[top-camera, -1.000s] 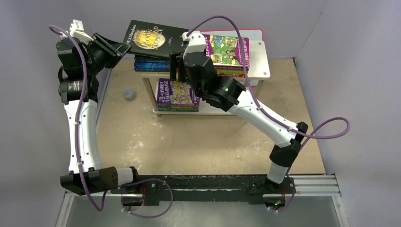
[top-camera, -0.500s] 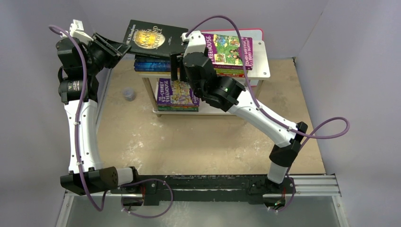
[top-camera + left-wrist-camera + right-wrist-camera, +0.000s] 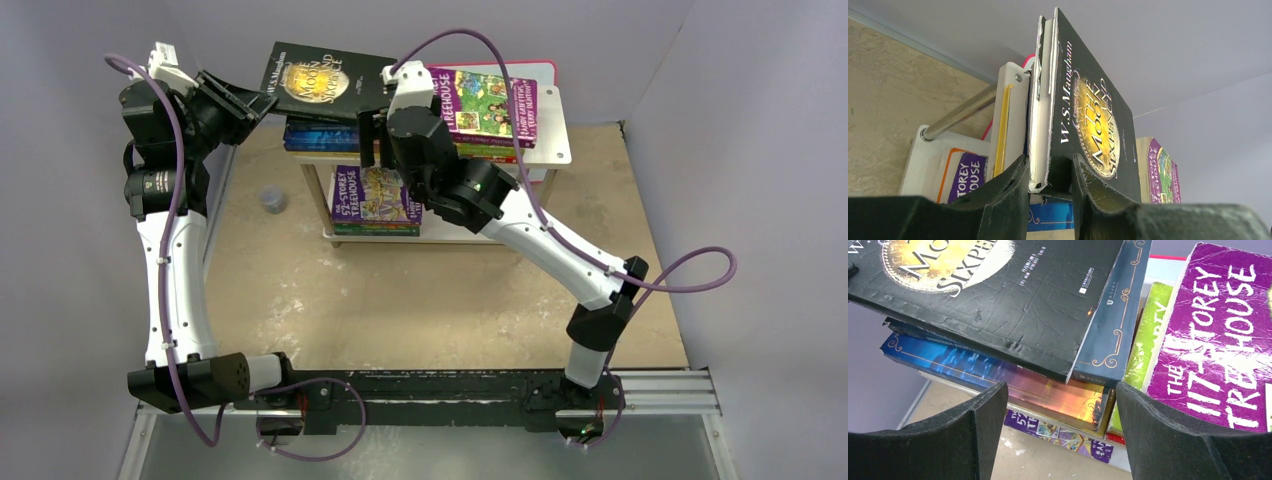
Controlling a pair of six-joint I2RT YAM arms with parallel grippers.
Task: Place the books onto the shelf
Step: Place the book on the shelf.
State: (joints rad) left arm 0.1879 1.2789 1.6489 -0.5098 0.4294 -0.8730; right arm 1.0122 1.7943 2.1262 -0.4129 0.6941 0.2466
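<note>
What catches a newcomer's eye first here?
The black Moon and Sixpence book, pinched at one edge by the left gripper, lies askew over the stack at the top left of the shelf. Beside it the right gripper hangs open, next to the purple Treehouse book.

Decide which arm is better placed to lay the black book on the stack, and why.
Left: left gripper clamps the black book over the stack; right gripper is open, empty.
</note>
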